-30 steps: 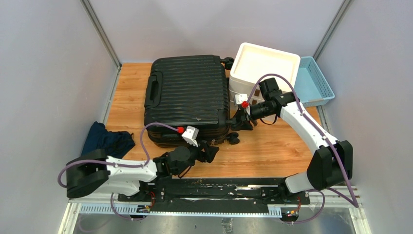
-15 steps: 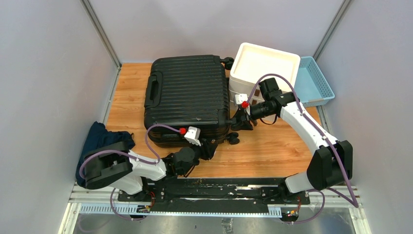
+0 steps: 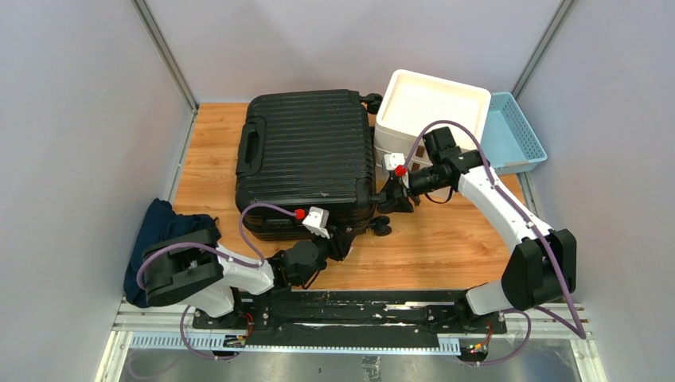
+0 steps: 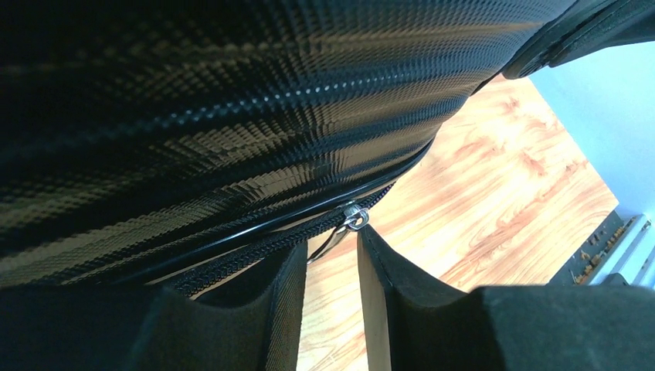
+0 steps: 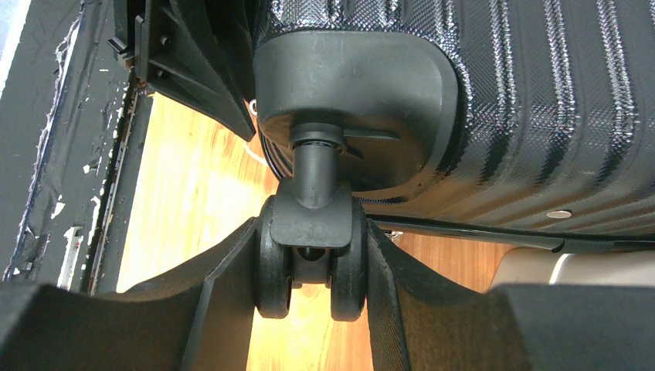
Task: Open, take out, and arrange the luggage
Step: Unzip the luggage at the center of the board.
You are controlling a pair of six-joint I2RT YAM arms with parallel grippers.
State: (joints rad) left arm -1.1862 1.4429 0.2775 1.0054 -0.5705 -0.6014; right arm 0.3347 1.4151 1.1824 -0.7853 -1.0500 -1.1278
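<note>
The luggage (image 3: pixel 306 159), a black ribbed hard-shell suitcase, lies flat and closed on the wooden table (image 3: pixel 446 239). My left gripper (image 3: pixel 344 239) is at its near edge by the right corner. In the left wrist view the jaws (image 4: pixel 332 247) stand a little apart, and the silver zipper pull (image 4: pixel 340 232) hangs in the gap just off the right finger's tip. The zipper (image 4: pixel 255 246) runs closed along the shell. My right gripper (image 3: pixel 390 199) is shut on the near right twin wheel (image 5: pixel 311 263), one finger pressed on each side of it.
A white drawer unit (image 3: pixel 434 107) stands right of the suitcase, with a light-blue mesh basket (image 3: pixel 513 131) beyond it. Dark blue cloth (image 3: pixel 163 231) lies at the table's near left edge. Grey walls close in on both sides.
My left arm has drawn its elbow in and brought the gripper up to the suitcase's near edge, and its jaws have narrowed around the zipper pull. The right arm has not moved.
</note>
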